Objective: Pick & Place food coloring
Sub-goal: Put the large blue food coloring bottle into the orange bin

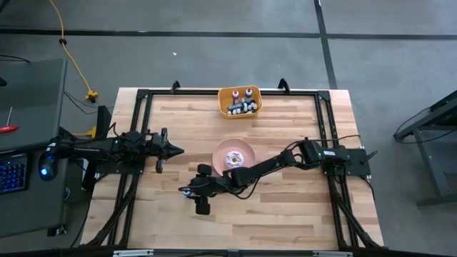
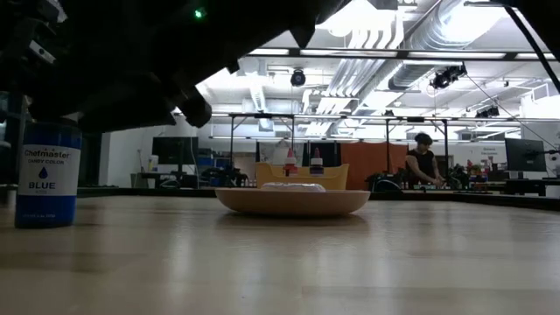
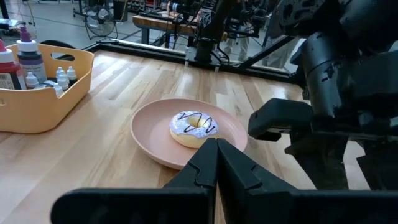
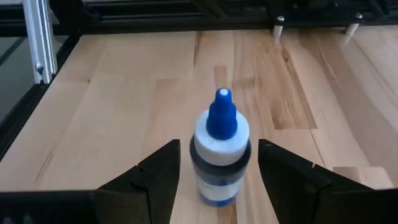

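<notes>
One blue-capped food coloring bottle [image 4: 219, 152] stands upright on the bench [image 1: 285, 207], apart from the rest, at about 7 o'clock from the pink plate [image 1: 234, 155]. Its label reads BLUE in the low view. The other bottles sit in one orange bin [image 1: 240, 101] at the bench's 12 o'clock edge: two larger ones with white caps, one tipped red and one purple, and a cluster of small whitish ones, too small to count exactly. One plate lies near the middle of the bench, carrying one white-iced doughnut [image 3: 194, 126].

Two arms are in view. The right arm reaches from the 3 o'clock side across the bench, passing the plate at its 6 o'clock side, stretched low and long. The right claw [image 4: 219, 171] has its fingers spread, one on either side of the blue bottle, with gaps visible between each finger and the bottle, so nothing is clamped.

The left arm lies along the 9 o'clock side, its left claw [image 3: 215, 163] pointing toward the plate and staying well short of it, its fingers pressed together on nothing.

In the room behind, one person stands at a far workstation.
</notes>
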